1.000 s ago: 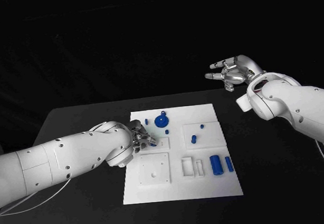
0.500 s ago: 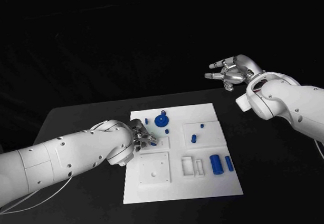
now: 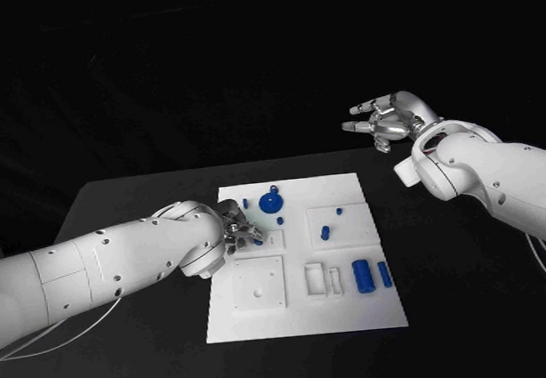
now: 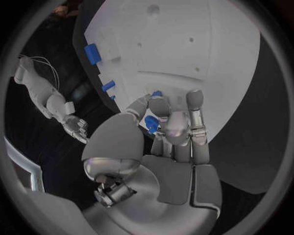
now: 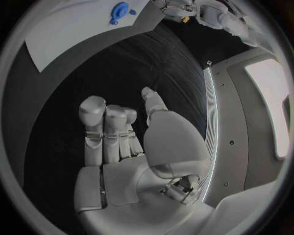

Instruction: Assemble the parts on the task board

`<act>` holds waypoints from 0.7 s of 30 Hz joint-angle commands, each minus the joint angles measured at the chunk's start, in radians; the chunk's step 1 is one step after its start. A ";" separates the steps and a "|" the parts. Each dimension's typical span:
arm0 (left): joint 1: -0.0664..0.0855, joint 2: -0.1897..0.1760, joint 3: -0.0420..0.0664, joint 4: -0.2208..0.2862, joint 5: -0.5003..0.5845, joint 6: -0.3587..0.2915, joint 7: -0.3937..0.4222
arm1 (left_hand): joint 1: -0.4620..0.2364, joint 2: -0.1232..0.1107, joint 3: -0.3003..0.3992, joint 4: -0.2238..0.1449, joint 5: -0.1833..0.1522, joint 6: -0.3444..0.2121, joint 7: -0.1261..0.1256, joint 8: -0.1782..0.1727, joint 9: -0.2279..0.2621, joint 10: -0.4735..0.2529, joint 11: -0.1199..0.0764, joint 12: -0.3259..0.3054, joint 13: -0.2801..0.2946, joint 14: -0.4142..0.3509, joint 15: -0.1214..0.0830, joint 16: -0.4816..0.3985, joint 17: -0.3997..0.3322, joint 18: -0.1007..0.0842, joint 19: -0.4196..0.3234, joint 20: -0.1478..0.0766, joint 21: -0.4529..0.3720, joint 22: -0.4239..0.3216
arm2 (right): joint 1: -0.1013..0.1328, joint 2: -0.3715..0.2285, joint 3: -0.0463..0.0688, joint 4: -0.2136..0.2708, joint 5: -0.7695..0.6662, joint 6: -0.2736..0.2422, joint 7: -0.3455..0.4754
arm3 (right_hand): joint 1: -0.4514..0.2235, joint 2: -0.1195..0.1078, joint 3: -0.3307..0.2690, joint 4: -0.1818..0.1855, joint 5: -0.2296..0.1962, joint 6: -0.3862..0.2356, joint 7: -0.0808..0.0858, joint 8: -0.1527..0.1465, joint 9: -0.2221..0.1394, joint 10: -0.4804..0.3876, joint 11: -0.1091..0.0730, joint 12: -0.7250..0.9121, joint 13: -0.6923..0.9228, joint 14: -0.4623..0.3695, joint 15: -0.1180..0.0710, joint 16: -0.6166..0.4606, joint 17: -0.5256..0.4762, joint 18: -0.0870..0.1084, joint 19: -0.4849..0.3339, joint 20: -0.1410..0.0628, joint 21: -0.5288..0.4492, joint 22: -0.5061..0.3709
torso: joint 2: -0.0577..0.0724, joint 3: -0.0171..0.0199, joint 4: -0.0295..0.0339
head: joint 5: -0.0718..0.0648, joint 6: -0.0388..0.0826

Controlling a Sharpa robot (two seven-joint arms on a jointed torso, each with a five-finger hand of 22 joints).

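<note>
Task board (image 3: 304, 316) with blue parts (image 3: 363, 277), left hand (image 3: 236, 231) pinching one

What we cannot make out at the task board

In the head view the left hand (image 3: 236, 231) shows beyond its own white wrist, and we can see its fingertips there; the left wrist view shows a small blue part (image 4: 151, 123) between its fingers, half covered by them, and we cannot tell its shape. The task board (image 3: 361, 311) hides its left edge under that arm, and in both wrist views it is cut off by the circle's rim. The small blue pegs (image 3: 327, 233) are too small for us to say whether they stand in holes or lie loose.
</note>
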 commanded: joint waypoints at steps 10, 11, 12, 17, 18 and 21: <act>-0.003 0.010 -0.002 0.000 -0.054 0.033 0.013 | 0.013 0.005 0.008 -0.023 0.002 0.142 -0.127 -0.001 0.065 0.041 -0.007 0.005 -0.014 0.000 0.010 0.009 -0.002 0.021 -0.002 0.019 0.002 0.018 | 0.000 0.004 0.001 0.001 0.002 0.012 0.005 | -0.009 0.000 0.002 0.001 0.006 0.008 -0.001 -0.002 0.001 -0.009 -0.001 -0.007 -0.002 0.002 0.001 -0.005 0.001 0.016 0.055 0.001 -0.003 0.047 | 0.000 -0.0008 0.0000 | -0.003 -0.002; -0.003 0.011 -0.002 0.000 -0.060 0.035 0.013 | 0.014 0.005 0.008 -0.024 0.002 0.142 -0.127 -0.001 0.065 0.041 -0.007 0.006 -0.015 0.000 0.010 0.009 -0.002 0.023 -0.004 0.021 0.002 0.017 | 0.000 0.004 0.001 0.001 0.002 0.012 0.005 | -0.009 0.001 0.001 0.001 0.007 0.008 -0.001 -0.002 0.001 -0.009 -0.001 -0.007 -0.002 0.002 0.001 -0.005 0.001 0.016 0.055 0.001 -0.003 0.047 | -0.001 -0.0009 -0.0002 | -0.003 -0.003; -0.003 0.011 -0.002 0.000 -0.064 0.036 0.013 | 0.015 0.005 0.009 -0.025 0.002 0.143 -0.126 -0.002 0.064 0.041 -0.007 0.006 -0.015 0.000 0.010 0.009 -0.002 0.024 -0.004 0.021 0.002 0.017 | 0.000 0.004 0.001 0.000 0.002 0.012 0.005 | -0.009 0.001 0.001 0.002 0.007 0.007 -0.001 -0.002 0.001 -0.008 -0.001 -0.007 -0.002 0.002 0.001 -0.005 0.001 0.016 0.055 0.001 -0.003 0.047 | -0.001 -0.0010 -0.0004 | -0.003 -0.003; -0.003 0.013 -0.002 0.001 -0.089 0.048 0.012 | 0.018 0.005 0.010 -0.029 0.006 0.144 -0.126 -0.003 0.063 0.040 -0.007 0.007 -0.017 0.000 0.011 0.011 -0.002 0.026 -0.004 0.024 0.003 0.018 | 0.000 0.005 0.001 0.000 0.002 0.012 0.005 | -0.009 0.001 0.001 0.002 0.007 0.007 -0.001 -0.002 0.001 -0.008 -0.001 -0.007 -0.002 0.002 0.001 -0.005 0.001 0.016 0.055 0.001 -0.003 0.047 | -0.001 -0.0008 0.0002 | -0.004 -0.003; -0.003 0.014 -0.002 0.000 -0.093 0.051 0.011 | 0.019 0.006 0.011 -0.030 0.009 0.144 -0.126 -0.003 0.062 0.041 -0.007 0.008 -0.018 0.000 0.011 0.011 -0.002 0.026 -0.004 0.025 0.003 0.018 | 0.000 0.005 0.001 0.000 0.002 0.012 0.006 | -0.009 0.001 0.001 0.002 0.007 0.007 -0.001 -0.002 0.001 -0.008 -0.001 -0.007 -0.002 0.002 0.001 -0.005 0.001 0.016 0.055 0.001 -0.003 0.047 | -0.001 -0.0006 0.0006 | -0.005 -0.003; -0.003 0.016 -0.002 -0.001 -0.102 0.056 0.009 | 0.019 0.006 0.012 -0.032 0.011 0.144 -0.126 -0.004 0.062 0.040 -0.007 0.007 -0.019 0.000 0.011 0.012 -0.001 0.027 -0.004 0.025 0.004 0.018 | 0.000 0.006 0.001 0.000 0.003 0.014 0.005 | -0.009 0.001 0.001 0.002 0.007 0.007 -0.001 -0.002 0.001 -0.008 -0.001 -0.007 -0.002 0.002 0.001 -0.005 0.001 0.016 0.055 0.001 -0.003 0.047 | 0.000 -0.0007 0.0008 | -0.005 -0.003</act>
